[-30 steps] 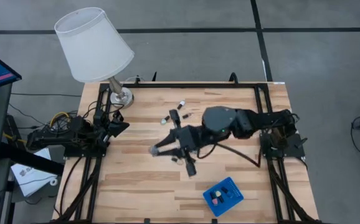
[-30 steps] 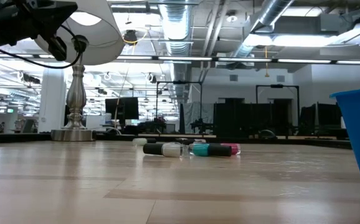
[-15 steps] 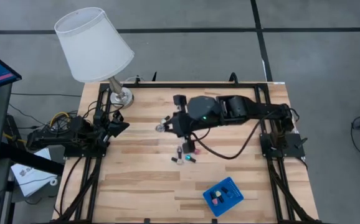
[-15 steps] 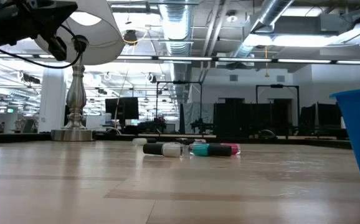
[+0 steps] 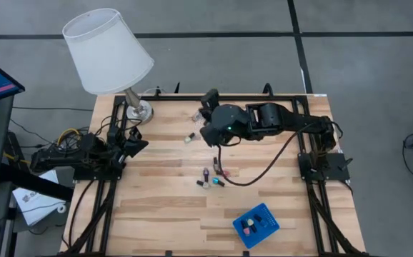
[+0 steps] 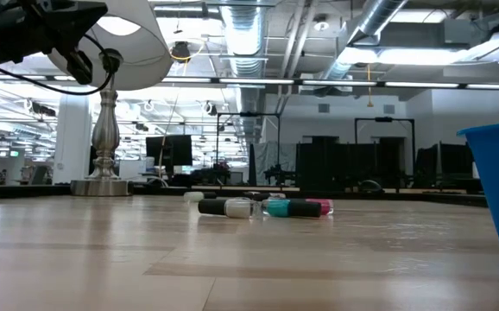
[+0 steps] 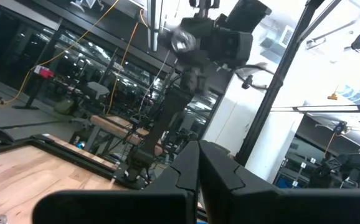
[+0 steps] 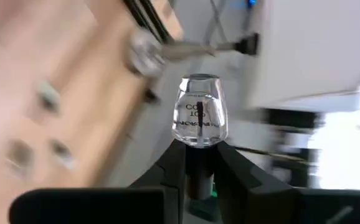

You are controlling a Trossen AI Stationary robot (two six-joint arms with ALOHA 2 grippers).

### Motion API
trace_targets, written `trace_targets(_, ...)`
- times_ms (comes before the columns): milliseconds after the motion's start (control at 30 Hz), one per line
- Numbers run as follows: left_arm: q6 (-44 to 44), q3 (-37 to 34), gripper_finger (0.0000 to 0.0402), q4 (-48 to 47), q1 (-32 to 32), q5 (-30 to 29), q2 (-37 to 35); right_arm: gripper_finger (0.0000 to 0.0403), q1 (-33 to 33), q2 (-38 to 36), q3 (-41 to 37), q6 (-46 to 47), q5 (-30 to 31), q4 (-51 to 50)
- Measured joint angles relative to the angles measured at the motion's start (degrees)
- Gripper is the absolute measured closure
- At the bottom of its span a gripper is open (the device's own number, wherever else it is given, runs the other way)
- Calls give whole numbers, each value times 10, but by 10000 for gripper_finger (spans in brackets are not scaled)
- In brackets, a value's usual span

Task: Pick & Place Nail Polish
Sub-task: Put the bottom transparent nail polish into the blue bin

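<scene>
Now the clear nail polish bottle (image 8: 199, 113) sits pinched by its dark cap in the right gripper (image 8: 200, 163), upper centre of the high view, lifted clear to carry. Left gripper (image 5: 136, 145) rests clenched, empty, at left.

With the lamp (image 5: 113, 61) at the table's (image 5: 156, 207) far left corner as landmark: the left gripper (image 5: 138, 145) rests just in front of the lamp's base, at the left edge. To the lamp's right, along the far edge, the right gripper (image 5: 208, 100) holds a nail polish bottle (image 8: 200, 113) by its cap. Another bottle (image 5: 190, 138) lies just in front of that gripper. A cluster of bottles (image 5: 212, 177) lies mid-table, farther forward. The tray (image 5: 256, 225) sits at the near edge, diagonally opposite the lamp, with bottles in it.
</scene>
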Motion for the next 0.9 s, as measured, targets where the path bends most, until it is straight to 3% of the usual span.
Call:
trace_targets(133,0,0,401,0,0,0,0,358,-6,0,-4,-170,43,75)
trace_targets(300,0,0,401,0,0,0,0,358,-10,1,-5,-404,43,196)
trace_targets(433,0,0,401,0,0,0,0,358,-13,16,-7,-584,34,350)
trace_targets(700,0,0,401,0,0,0,0,358,0,39,-4,-768,-231,631)
trace_targets(900,0,0,401,0,0,0,0,358,21,55,7,-738,-400,785)
